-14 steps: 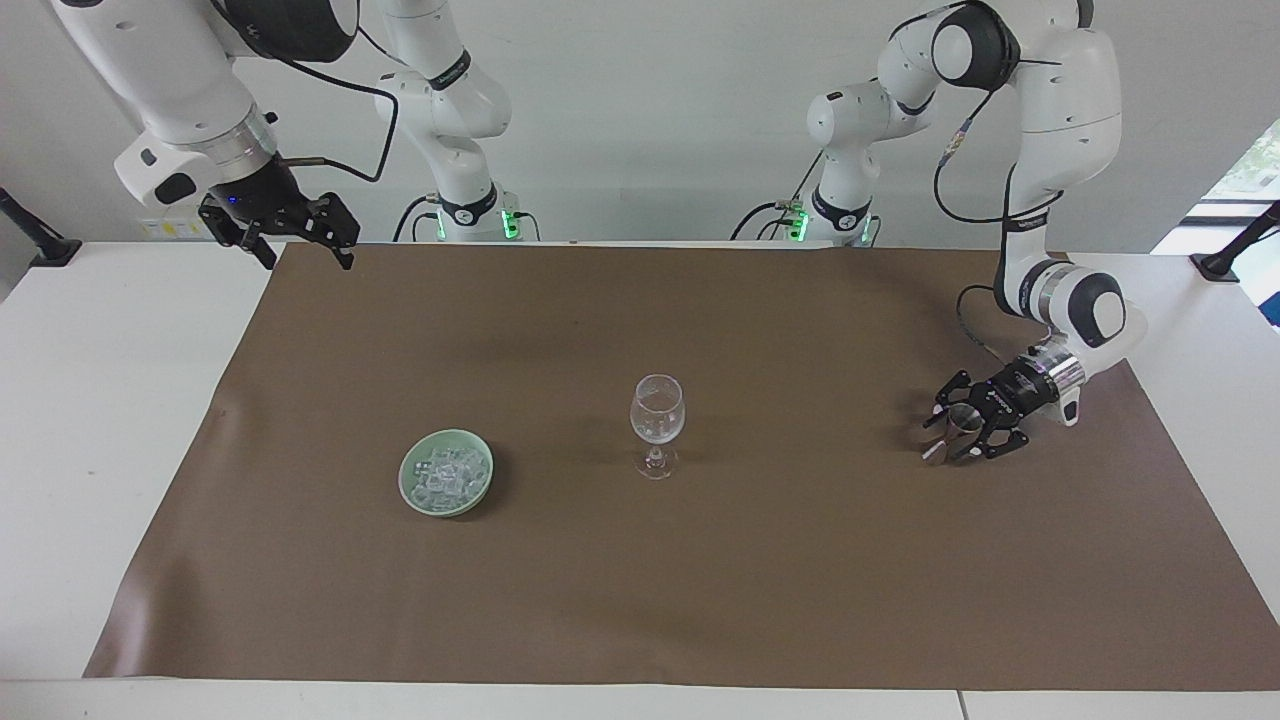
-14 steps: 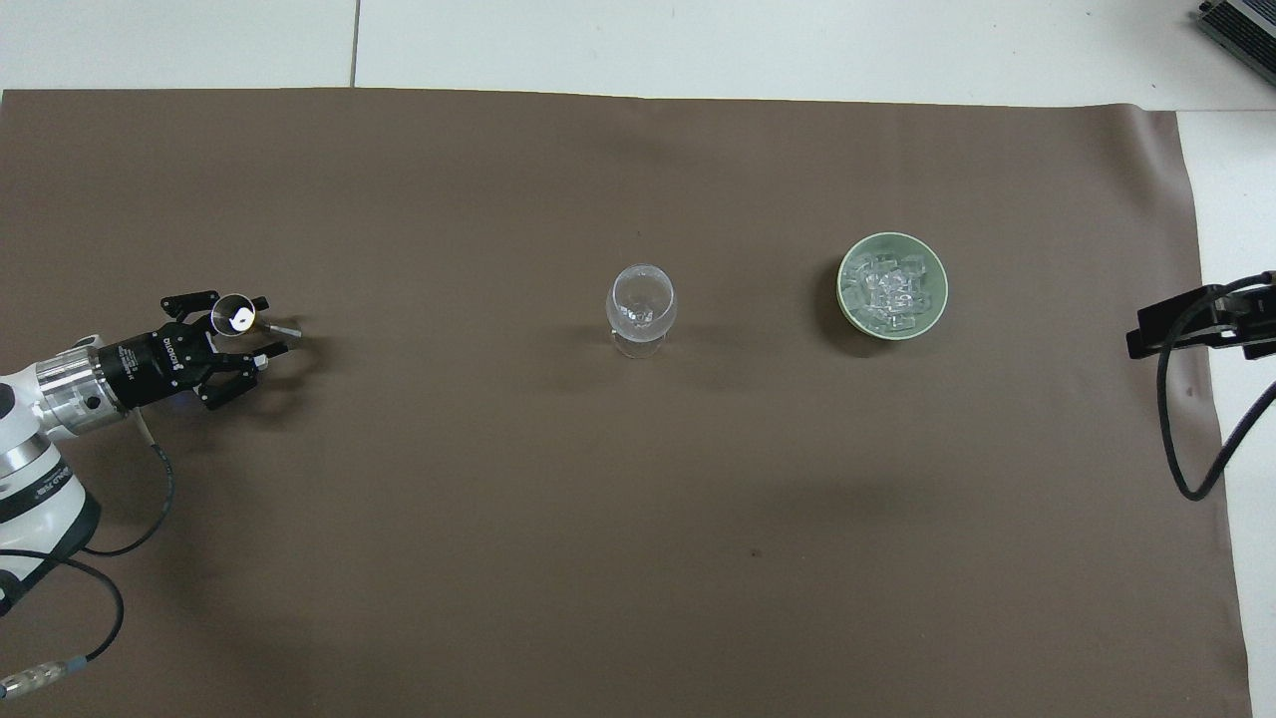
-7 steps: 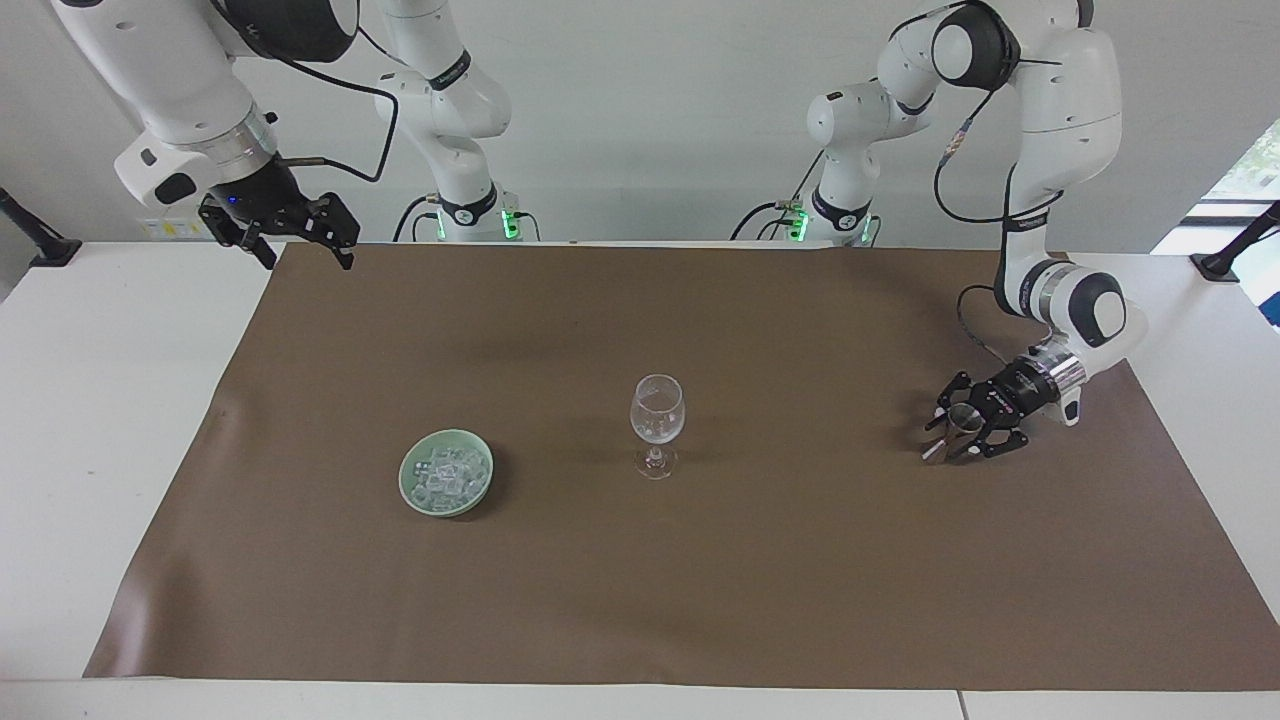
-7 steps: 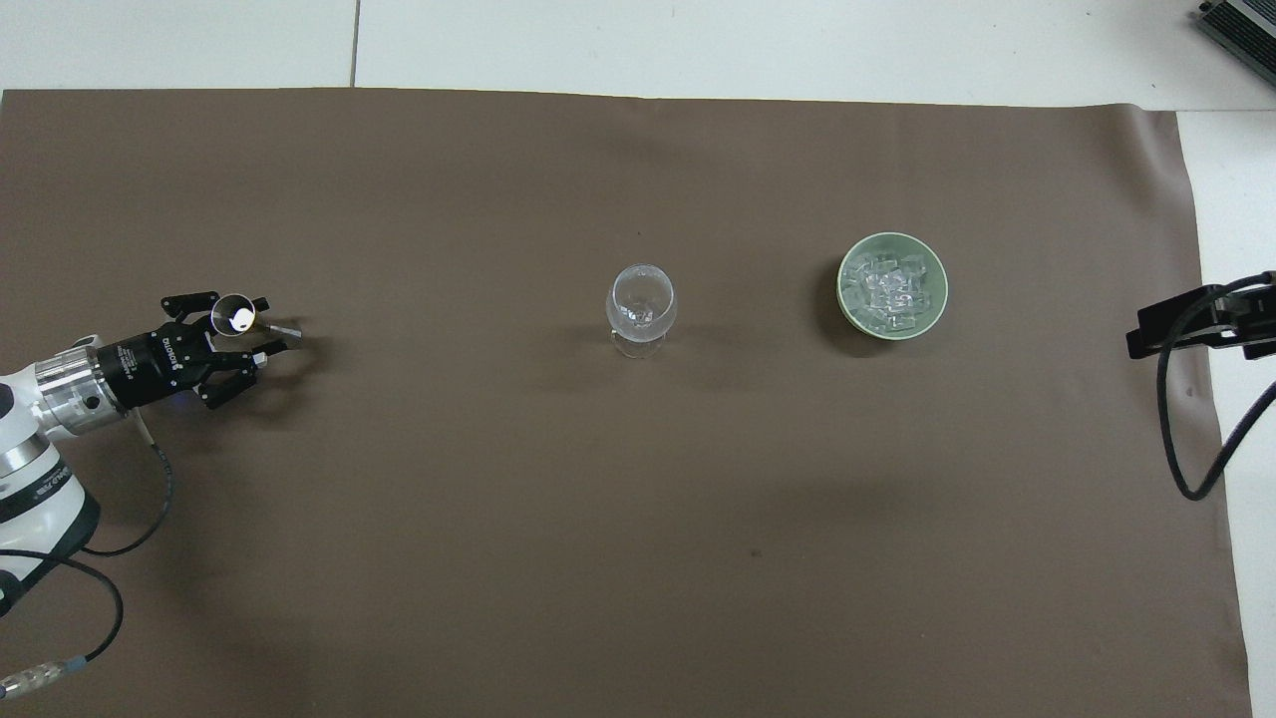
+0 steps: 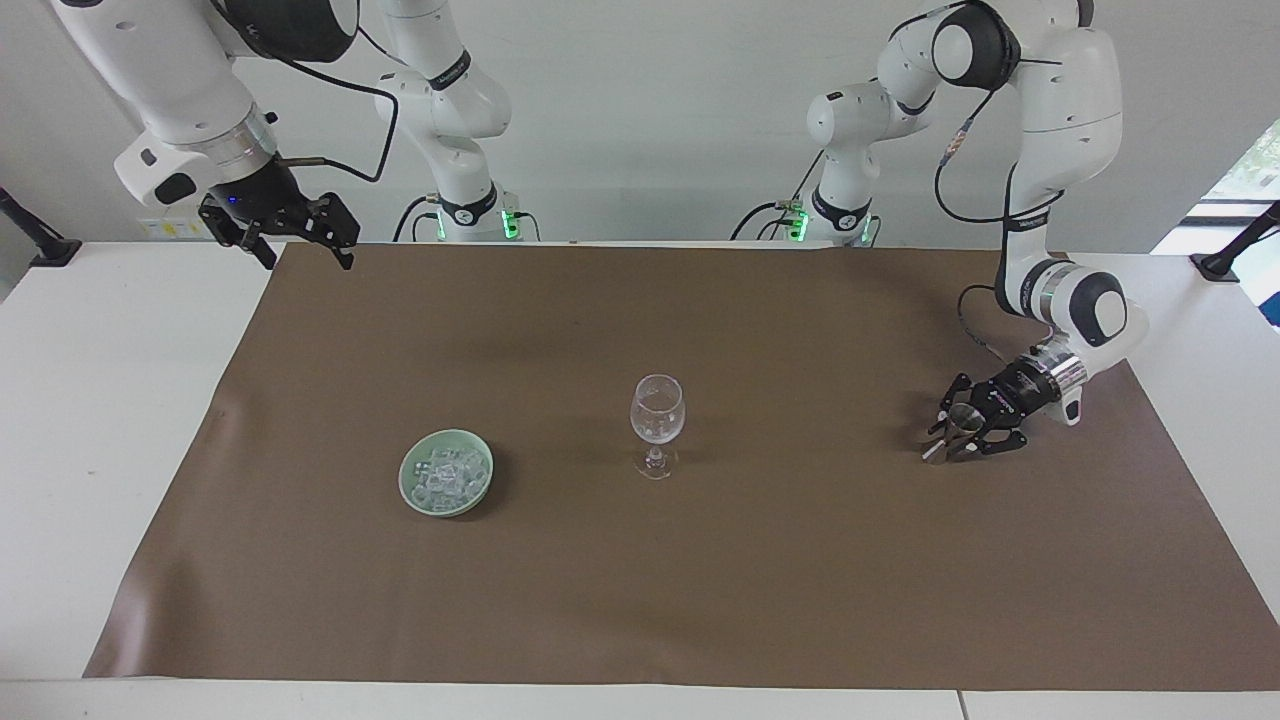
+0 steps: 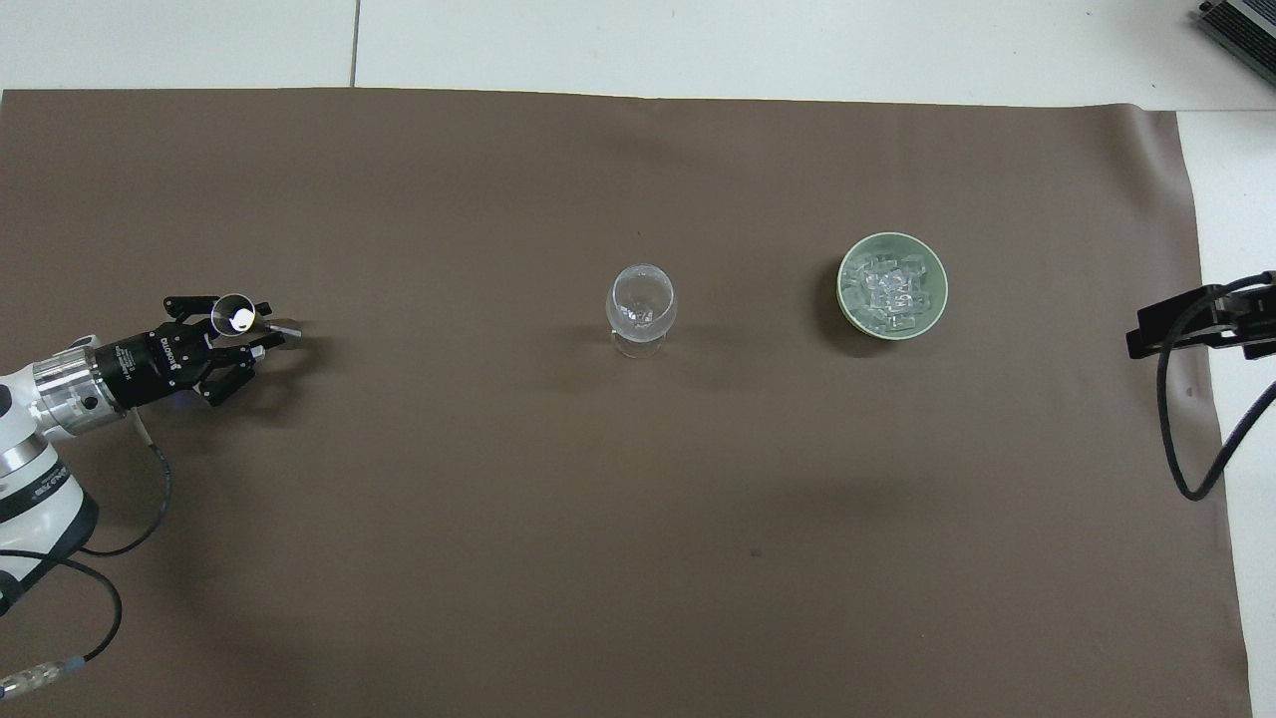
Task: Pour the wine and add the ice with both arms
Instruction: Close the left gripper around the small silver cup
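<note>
Left gripper (image 5: 950,437): closed around a small metal cup (image 6: 234,315).
Right gripper (image 5: 295,245): held spread, waiting above the table corner.
Ice (image 5: 446,475): heaped in a green bowl (image 6: 850,299) beside the wine glass (image 5: 657,420).

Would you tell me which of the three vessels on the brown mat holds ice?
The green bowl, toward the right arm's end, holds the ice; the stemmed glass and small metal cup do not.

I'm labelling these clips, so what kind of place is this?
Likely a robotics lab set up for a drink-serving trial: two white arms bolted at a table, a brown mat, a wine glass.
</note>
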`<state>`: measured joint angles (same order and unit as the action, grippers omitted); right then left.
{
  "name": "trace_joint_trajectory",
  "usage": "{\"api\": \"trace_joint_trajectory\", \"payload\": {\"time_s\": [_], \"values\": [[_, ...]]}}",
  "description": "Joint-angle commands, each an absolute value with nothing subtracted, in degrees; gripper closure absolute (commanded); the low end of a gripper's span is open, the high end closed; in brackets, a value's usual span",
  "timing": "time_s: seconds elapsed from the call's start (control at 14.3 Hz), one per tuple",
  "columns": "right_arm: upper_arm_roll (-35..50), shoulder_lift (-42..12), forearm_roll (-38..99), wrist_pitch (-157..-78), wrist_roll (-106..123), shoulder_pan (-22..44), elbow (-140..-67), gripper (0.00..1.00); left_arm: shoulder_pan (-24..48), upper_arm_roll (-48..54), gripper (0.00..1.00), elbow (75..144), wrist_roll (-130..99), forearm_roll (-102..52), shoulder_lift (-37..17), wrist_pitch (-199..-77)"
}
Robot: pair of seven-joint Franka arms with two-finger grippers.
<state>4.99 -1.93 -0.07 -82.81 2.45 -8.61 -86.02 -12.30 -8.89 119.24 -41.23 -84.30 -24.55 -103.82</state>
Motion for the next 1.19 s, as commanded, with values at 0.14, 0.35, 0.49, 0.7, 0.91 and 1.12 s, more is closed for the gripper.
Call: {"api": "trace_joint_trajectory", "payload": {"time_s": [0.14, 0.35, 0.49, 0.7, 0.91, 1.12], "values": [[4.83, -1.23, 1.32, -82.97, 3.60, -8.79, -86.66, 0.00, -12.13, -9.05, 0.83, 120.32, -41.04, -85.43, -23.55, -104.76], [4.83, -1.23, 1.32, -82.97, 3.60, -8.79, -86.57, 0.00, -12.13, -9.14, 1.00, 120.32, -40.96, -85.43, -23.55, -104.50], [4.83, -1.23, 1.32, -82.97, 3.60, -8.79, -86.66, 0.00, -12.22, -9.05, 1.00, 120.32, -40.96, -85.43, -23.47, -104.07], [4.83, -1.23, 1.32, -82.97, 3.60, -8.79, -86.66, 0.00, -12.22, -8.88, 1.00, 119.80, -40.87, -85.34, -23.64, -103.36], [4.83, -1.23, 1.32, -82.97, 3.60, -8.79, -86.57, 0.00, -12.30, -7.39, 1.00, 119.01, -40.96, -85.43, -23.64, -102.92], [4.83, -1.23, 1.32, -82.97, 3.60, -8.79, -86.57, 0.00, -12.57, -4.23, 1.00, 116.73, -44.28, -85.52, -23.64, -103.62]]}}
